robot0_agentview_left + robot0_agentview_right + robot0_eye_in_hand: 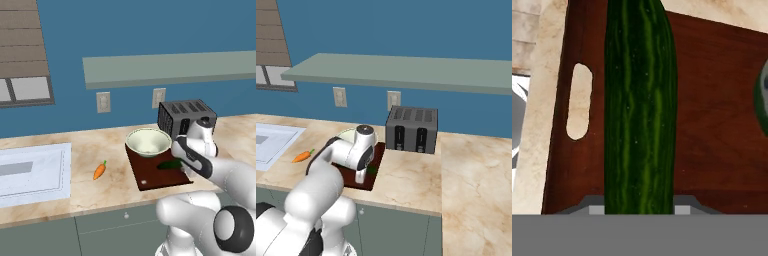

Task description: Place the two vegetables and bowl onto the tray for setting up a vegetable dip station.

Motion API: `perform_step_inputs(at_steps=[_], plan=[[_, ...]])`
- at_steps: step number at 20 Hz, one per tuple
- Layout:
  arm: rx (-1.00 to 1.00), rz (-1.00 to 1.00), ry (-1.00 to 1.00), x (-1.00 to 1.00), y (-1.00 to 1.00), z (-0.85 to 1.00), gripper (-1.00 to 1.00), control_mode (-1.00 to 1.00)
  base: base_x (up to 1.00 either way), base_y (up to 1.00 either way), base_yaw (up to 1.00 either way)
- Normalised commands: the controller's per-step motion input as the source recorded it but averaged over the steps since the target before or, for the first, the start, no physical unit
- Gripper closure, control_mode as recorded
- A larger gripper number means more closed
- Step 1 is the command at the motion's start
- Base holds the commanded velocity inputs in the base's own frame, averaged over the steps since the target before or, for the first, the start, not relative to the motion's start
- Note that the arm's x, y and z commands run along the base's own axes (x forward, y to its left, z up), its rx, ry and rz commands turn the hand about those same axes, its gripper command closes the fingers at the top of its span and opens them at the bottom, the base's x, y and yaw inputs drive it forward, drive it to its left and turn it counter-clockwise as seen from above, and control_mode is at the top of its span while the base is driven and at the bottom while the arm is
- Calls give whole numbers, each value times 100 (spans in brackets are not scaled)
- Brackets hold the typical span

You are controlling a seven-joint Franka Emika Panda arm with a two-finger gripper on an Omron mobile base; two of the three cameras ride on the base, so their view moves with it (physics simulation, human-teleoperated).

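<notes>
My gripper (639,207) is shut on the dark green cucumber (639,110), which runs lengthwise up the hand view. In the left base view the cucumber (170,164) lies low over the reddish-brown tray (150,177), with the gripper (180,163) at its right end. Whether the cucumber touches the tray (712,100) I cannot tell. The pale green-white bowl (148,141) stands at the tray's far end, seemingly on it. The orange carrot (100,170) lies on the counter left of the tray. From the right, the carrot (301,156) is far left, and my arm hides most of the bowl (345,133).
A dark toaster (186,116) stands right behind the tray, close to my hand. The white sink area (32,172) fills the counter's left end. The tray's handle slot (579,100) lies beside the cucumber. A grey-green shelf (406,72) runs along the wall above.
</notes>
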Motion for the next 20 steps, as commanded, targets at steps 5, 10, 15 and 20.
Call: perform_step_inputs(at_steps=[5,10,15,20], plan=[[0,1,0,9,19,-4,100,-100,0,0,0],[0,0,0,6,14,-4,100,-100,0,0,0],[0,0,0,3,8,-10,100,-100,0,0,0],[1,0,0,1,12,-13,100,-100,0,0,0]])
